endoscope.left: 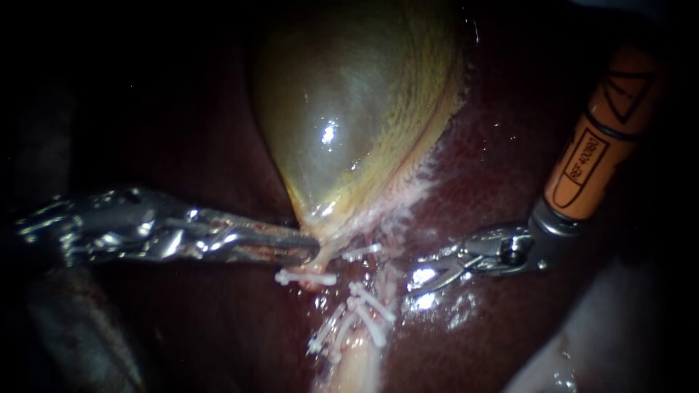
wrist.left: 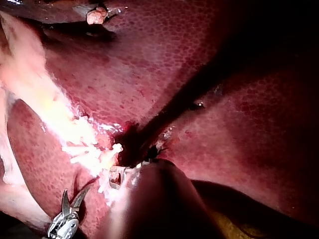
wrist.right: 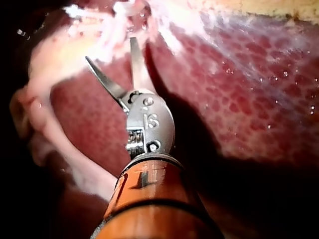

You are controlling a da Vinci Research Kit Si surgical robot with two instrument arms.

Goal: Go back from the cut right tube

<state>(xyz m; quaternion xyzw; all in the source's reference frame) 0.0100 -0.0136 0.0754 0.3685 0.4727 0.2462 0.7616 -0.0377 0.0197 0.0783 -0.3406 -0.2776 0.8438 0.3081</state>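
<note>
The yellow-green gallbladder (endoscope.left: 349, 124) lies on the dark red liver (endoscope.left: 510, 160). My left instrument (endoscope.left: 309, 249) comes in from the left, its jaws shut on the gallbladder's narrow lower end. Below it, several white clips (endoscope.left: 370, 302) sit on pale tubes (endoscope.left: 357, 364) that run downward. My right instrument (endoscope.left: 421, 287), with an orange shaft and two blades, stands open just right of the clips, with nothing between the blades. In the right wrist view the open blades (wrist.right: 110, 50) point at the clips (wrist.right: 119, 20) and stop short of them. The left wrist view shows those open blades (wrist.left: 77, 191) beside the clips (wrist.left: 82, 154).
Liver surface lies to the left and right of the site. A pale strand of tissue (wrist.right: 50, 129) runs beside the right instrument. A dark shadow on the liver (wrist.left: 189, 94) extends ahead of the left instrument. Pale tissue (endoscope.left: 604, 342) shows at the lower right.
</note>
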